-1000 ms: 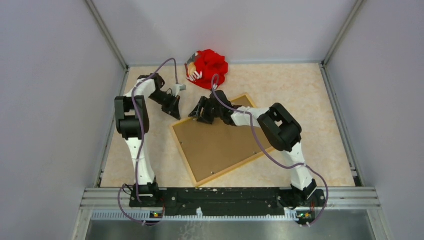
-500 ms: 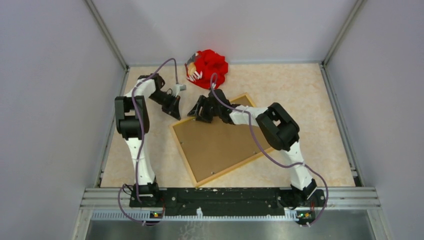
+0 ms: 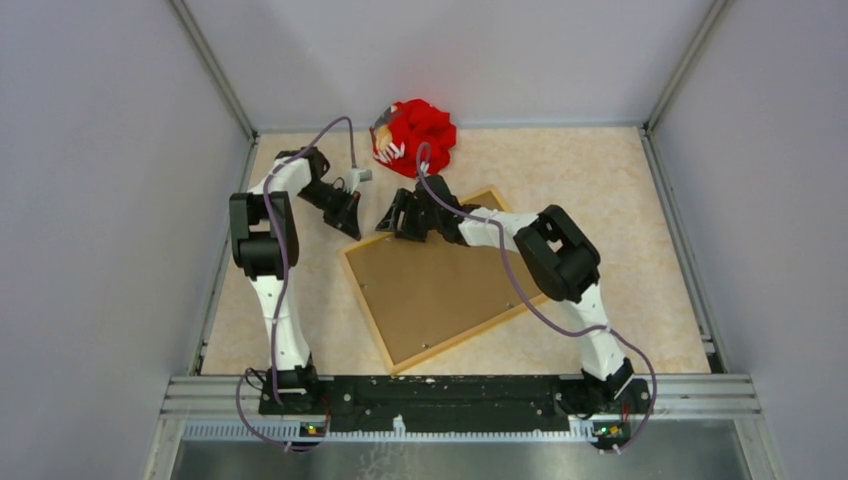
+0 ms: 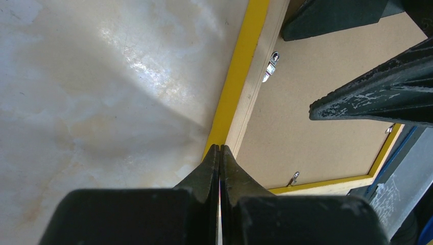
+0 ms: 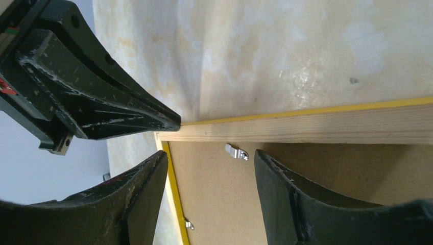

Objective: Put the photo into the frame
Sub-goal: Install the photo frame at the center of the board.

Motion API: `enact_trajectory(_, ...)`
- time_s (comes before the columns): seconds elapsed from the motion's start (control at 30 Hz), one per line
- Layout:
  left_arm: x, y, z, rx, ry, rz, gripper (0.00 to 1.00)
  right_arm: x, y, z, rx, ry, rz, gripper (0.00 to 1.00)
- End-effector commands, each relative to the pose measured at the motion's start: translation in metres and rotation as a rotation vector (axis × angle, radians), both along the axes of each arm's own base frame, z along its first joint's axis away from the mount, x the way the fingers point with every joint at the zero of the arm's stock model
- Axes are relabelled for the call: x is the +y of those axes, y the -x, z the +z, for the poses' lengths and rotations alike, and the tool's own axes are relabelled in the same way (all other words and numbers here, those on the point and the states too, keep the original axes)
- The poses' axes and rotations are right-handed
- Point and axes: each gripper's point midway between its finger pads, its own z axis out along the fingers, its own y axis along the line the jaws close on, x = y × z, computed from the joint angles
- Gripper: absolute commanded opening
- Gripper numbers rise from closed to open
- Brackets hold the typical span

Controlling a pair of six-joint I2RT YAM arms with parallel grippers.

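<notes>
Brown backing board (image 3: 440, 290) sits in the face-down frame (image 3: 368, 312), its corner under the left gripper (image 3: 352, 226) and right gripper (image 3: 393, 222); no photo shows. Left wrist: tips together at that corner. Right wrist: jaws apart astride a metal clip (image 5: 236, 151), so I'd judge the clip work unfinished.

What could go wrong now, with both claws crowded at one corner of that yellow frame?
The shut left gripper and open right gripper sit very close at one corner of the frame; they might bump. The metal clip under the right fingers is tiny, so they may slip off it. The left tip sits at the frame's edge and could shove it sideways.
</notes>
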Motion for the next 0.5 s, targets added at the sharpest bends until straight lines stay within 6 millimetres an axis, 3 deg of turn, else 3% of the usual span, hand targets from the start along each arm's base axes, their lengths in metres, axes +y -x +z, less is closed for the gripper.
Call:
enact_trajectory(0.0, -0.003, 0.001, 0.004, -0.024, -0.014, -0.024, 0.00, -0.001, 0.003, 0.025, -0.055, -0.020, 0.007, 0.63)
enact_trajectory(0.3, -0.005, 0.005, 0.004, -0.014, 0.000, -0.025, 0.00, 0.014, 0.018, 0.005, 0.000, -0.047, 0.042, 0.63)
enact_trajectory(0.47, -0.006, 0.006, 0.004, -0.012, 0.004, -0.025, 0.00, 0.016, 0.019, 0.004, 0.020, -0.063, 0.039, 0.62)
